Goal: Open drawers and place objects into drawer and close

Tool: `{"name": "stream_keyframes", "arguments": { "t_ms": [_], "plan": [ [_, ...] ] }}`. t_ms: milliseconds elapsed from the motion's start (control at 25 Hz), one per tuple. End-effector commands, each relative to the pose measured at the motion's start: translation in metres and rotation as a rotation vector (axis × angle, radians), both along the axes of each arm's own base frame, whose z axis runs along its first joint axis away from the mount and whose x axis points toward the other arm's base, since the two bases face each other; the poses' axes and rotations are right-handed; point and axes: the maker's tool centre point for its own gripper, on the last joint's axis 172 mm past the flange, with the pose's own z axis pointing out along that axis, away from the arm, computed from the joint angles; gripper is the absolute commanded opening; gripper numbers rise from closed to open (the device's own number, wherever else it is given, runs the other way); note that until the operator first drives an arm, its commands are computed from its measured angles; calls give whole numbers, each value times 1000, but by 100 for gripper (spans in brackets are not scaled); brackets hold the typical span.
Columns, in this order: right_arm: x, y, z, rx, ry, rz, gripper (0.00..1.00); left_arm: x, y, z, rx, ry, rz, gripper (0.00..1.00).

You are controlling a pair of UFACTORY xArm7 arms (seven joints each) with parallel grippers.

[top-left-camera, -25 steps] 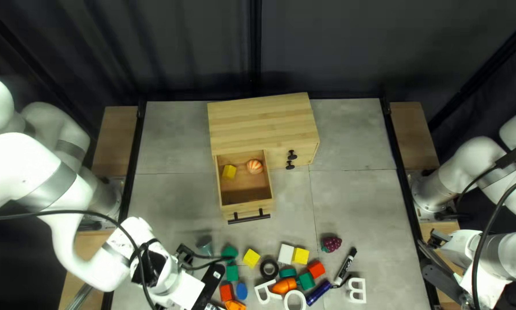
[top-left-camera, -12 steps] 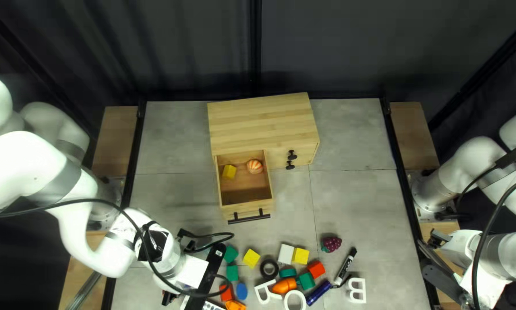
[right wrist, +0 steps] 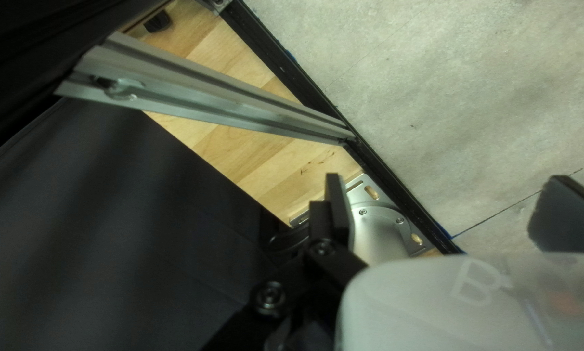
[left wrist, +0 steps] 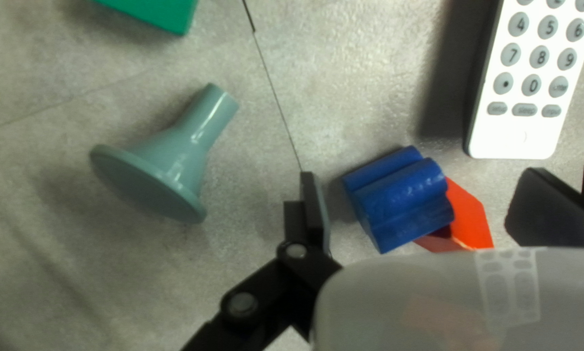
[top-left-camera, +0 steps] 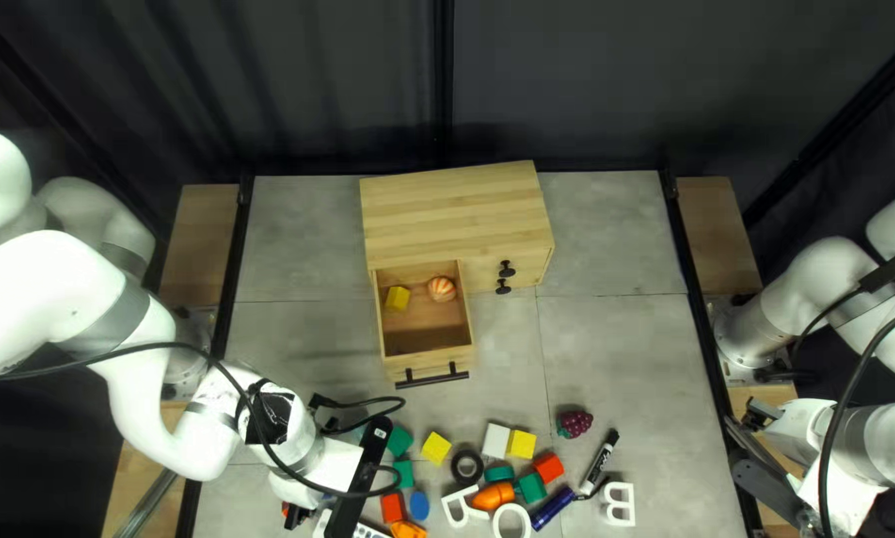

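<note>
Drawer: pulled open toward the near side from the left part of the wooden cabinet (top-left-camera: 457, 214); the drawer (top-left-camera: 427, 341) holds a yellow block (top-left-camera: 397, 298) at its left and an orange striped ball (top-left-camera: 441, 289) at its right.
Handle: a black bar (top-left-camera: 432, 380) on the drawer's near face.
Left gripper: low at the near left of the table, the gripper (top-left-camera: 295, 516) has its fingers spread wide.
Blue block: on the table between those fingers, the block (left wrist: 399, 198) touches neither; a red block (left wrist: 467, 214) shows just beside it.
Funnel: a pale teal funnel (left wrist: 175, 156) lies on its side, on the far side of the left gripper.
Remote: a white remote (left wrist: 532, 84) lies ahead of the left gripper.
Right gripper: above the table's right edge, the gripper (top-left-camera: 761, 413) stands with fingers apart.
Grapes: a dark bunch (top-left-camera: 574, 423) at the near right, with a marker (top-left-camera: 599, 461) close by.
Carrot: a toy carrot (top-left-camera: 492, 496) at the near middle.
</note>
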Motion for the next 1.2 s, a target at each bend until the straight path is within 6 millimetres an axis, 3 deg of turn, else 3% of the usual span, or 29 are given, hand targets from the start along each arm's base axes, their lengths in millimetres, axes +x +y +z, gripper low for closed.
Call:
{"name": "stream_keyframes", "arguments": {
  "t_ms": [40, 480, 600, 640, 680, 720, 1000, 1200],
  "plan": [
    [0, 0, 0, 0, 0, 0, 100, -3, 0, -2, 32, 14, 47, 100],
    [0, 0, 0, 0, 0, 0, 100, -6, 3, -6, 74, 0, 144, 97],
    [0, 0, 0, 0, 0, 0, 100, -6, 5, -6, 75, -2, 155, 88],
    [0, 0, 0, 0, 0, 0, 100, -6, 5, -5, 76, -4, 157, 66],
    [0, 0, 0, 0, 0, 0, 100, -6, 6, -4, 77, -5, 161, 25],
    [0, 0, 0, 0, 0, 0, 100, -6, 8, -3, 78, -6, 163, 0],
    [0, 0, 0, 0, 0, 0, 100, 0, 7, -1, 78, -10, 159, 0],
    [0, 0, 0, 0, 0, 0, 100, 6, 13, 27, 102, -18, 159, 0]
  ]
}}
